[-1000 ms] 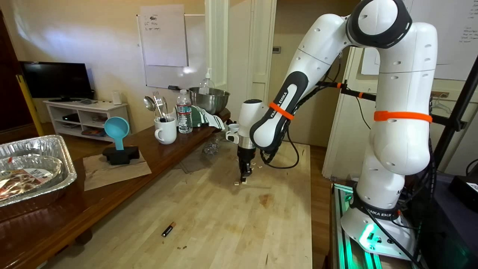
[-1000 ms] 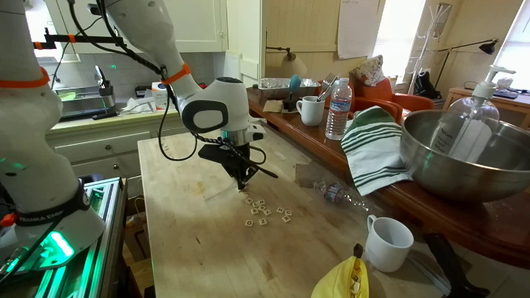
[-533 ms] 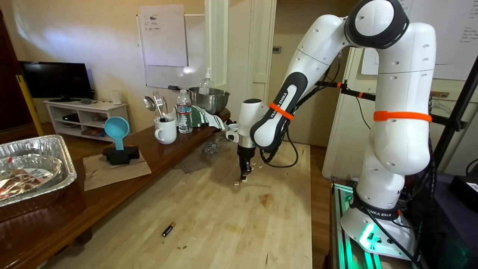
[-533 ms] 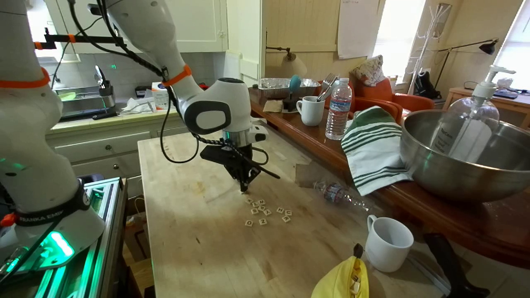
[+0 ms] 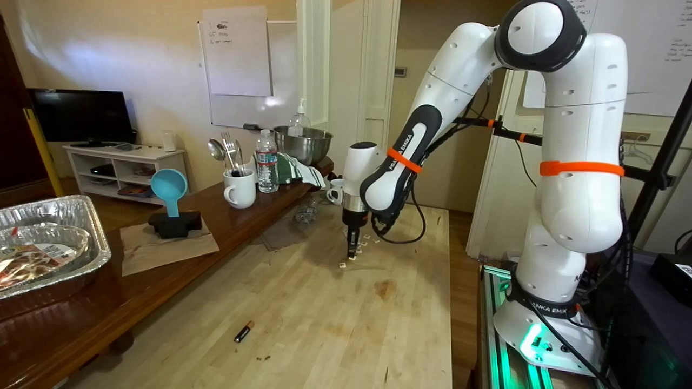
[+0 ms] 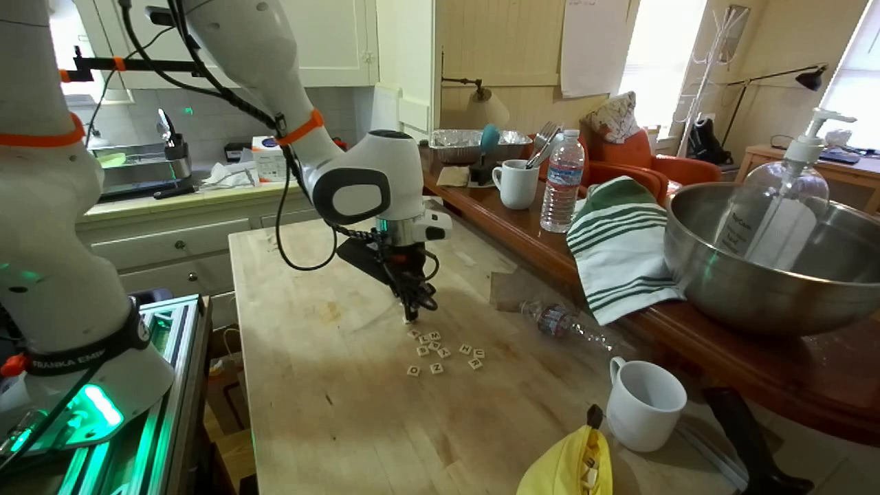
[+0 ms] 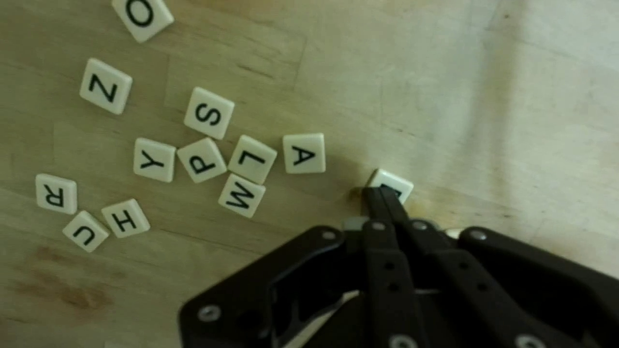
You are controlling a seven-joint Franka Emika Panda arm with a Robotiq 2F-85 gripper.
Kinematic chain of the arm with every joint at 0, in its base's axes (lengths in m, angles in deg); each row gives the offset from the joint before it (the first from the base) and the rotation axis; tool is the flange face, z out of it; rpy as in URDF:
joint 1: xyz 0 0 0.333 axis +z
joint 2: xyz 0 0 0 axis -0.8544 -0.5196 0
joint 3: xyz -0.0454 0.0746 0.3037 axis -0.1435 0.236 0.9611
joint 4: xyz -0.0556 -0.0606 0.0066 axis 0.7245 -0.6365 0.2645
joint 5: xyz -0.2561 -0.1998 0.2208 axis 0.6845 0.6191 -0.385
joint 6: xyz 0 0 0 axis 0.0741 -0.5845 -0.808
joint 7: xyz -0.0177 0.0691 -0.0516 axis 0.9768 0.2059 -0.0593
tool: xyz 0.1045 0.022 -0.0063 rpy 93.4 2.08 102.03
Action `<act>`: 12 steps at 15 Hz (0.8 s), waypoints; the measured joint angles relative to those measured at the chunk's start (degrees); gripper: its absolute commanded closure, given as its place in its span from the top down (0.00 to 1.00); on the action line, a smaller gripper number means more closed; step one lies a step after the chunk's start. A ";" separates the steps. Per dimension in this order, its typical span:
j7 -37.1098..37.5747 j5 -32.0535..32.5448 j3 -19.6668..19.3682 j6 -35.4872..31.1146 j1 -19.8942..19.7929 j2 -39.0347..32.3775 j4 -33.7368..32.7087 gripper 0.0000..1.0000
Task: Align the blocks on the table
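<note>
Holds the pincer (image 7: pixel 381 193) pressed together on nothing, hiding part of one block (image 7: pixel 396 181) on the bench (image 7: pixel 435 111), perhaps to push it, not pinch it, into line, apart from most other blocks (image 7: pixel 201 160), lying toward nine and ten o'clock in the wrist view.

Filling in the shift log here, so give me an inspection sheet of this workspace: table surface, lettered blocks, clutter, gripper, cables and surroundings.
Surface: light wooden table, plank-grained, with brown stains.
Job's things: lettered blocks at differing angles, not lined up; some close together, others apart.
Clutter: battery, clear bottle on its side, white mug, yellow pouch, black-handled item of unclear kind.
Gripper: shut, at a partly hidden block; nothing seen held; contact unclear.
Cables: black cables run along the arm; one hangs in a loop; no snag visible.
Surroundings: brown counter bearing foil tray and steel bowl; television beyond.
</note>
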 measured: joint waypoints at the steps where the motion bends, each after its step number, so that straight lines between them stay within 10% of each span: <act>1: 1.90 -0.16 0.02 0.19 0.02 -0.08 -0.17 0.00; 12: 17.60 -4.44 0.83 1.62 1.07 -0.75 -1.53 0.00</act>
